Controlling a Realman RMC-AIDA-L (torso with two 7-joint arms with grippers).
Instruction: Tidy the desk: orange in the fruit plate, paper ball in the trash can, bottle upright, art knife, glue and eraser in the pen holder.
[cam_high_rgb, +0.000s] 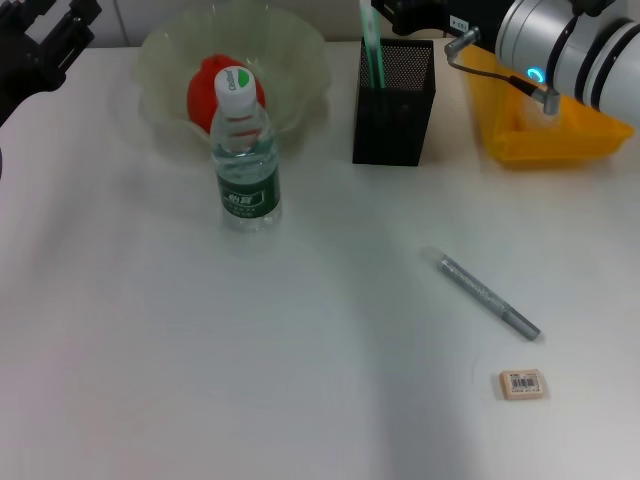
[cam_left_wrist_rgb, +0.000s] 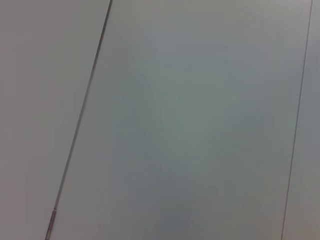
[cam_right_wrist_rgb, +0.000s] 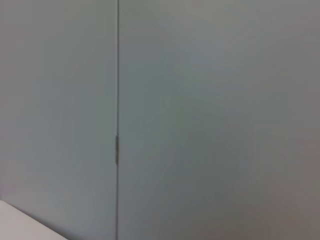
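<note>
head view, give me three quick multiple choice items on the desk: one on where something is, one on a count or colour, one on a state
1. Where is the eraser?
A. inside the pen holder
B. on the table, near the silver art knife
C. in the fruit plate

2. What colour is the tray at the far right?
A. yellow
B. blue
C. white

3. How is the bottle?
A. lying on its side
B. upright
C. held in a pincer

Answers:
1 B: it lies on the table just beyond the tip of the art knife, far from the pen holder.
2 A: the tray is yellow.
3 B: the bottle stands cap up before the fruit plate.

Desk (cam_high_rgb: 150, 380): bottle (cam_high_rgb: 246, 160), knife? (cam_high_rgb: 488, 296), eraser (cam_high_rgb: 522, 384).
</note>
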